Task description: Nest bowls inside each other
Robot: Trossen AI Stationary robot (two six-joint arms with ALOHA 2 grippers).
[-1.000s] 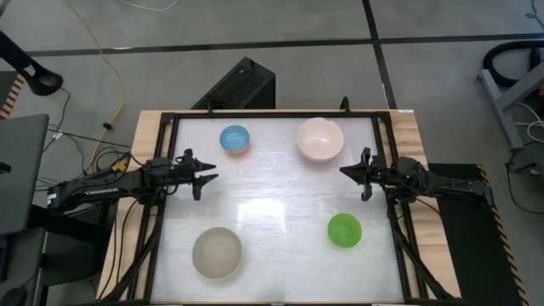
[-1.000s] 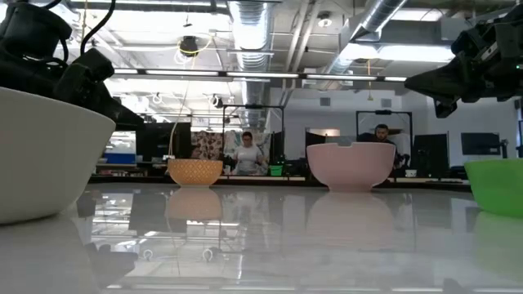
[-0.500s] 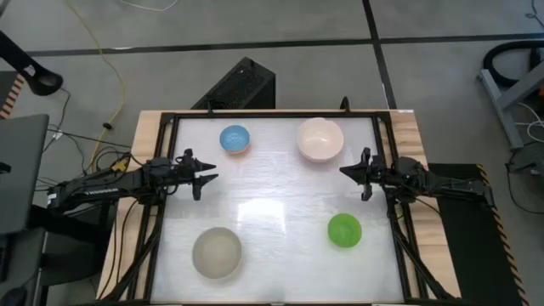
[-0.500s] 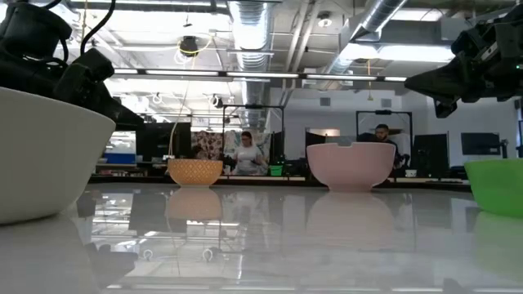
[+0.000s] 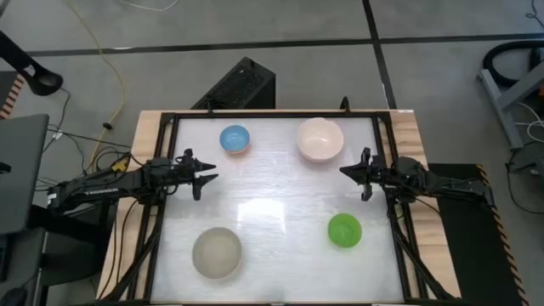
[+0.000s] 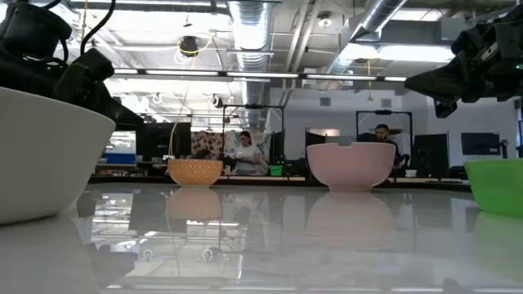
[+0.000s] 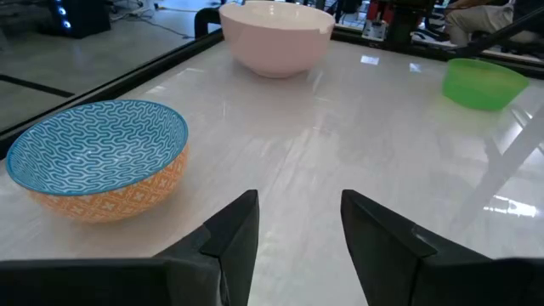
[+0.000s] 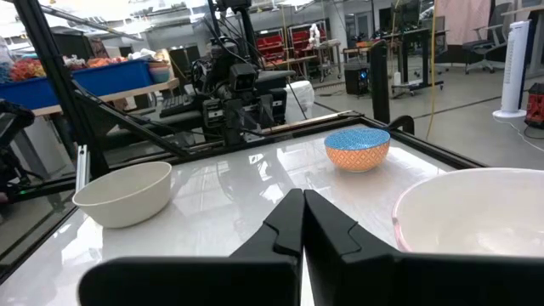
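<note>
Four round plastic bowls sit apart on the glossy white tabletop (image 5: 272,212), none nested: a large smooth pale pink bowl (image 5: 320,139) at the far right; a smaller bowl with a blue wave-patterned inside and orange patterned outside (image 5: 235,138) at the far left; a large plain grey-beige bowl (image 5: 216,252) at the near left; a smaller bright green bowl (image 5: 344,230) at the near right. The left gripper (image 5: 204,176) hovers over the table's left edge, its dark angular fingers spread and empty; the right gripper (image 5: 346,172) waits at the right edge, between the pink and green bowls, fingers pressed together on nothing.
</note>
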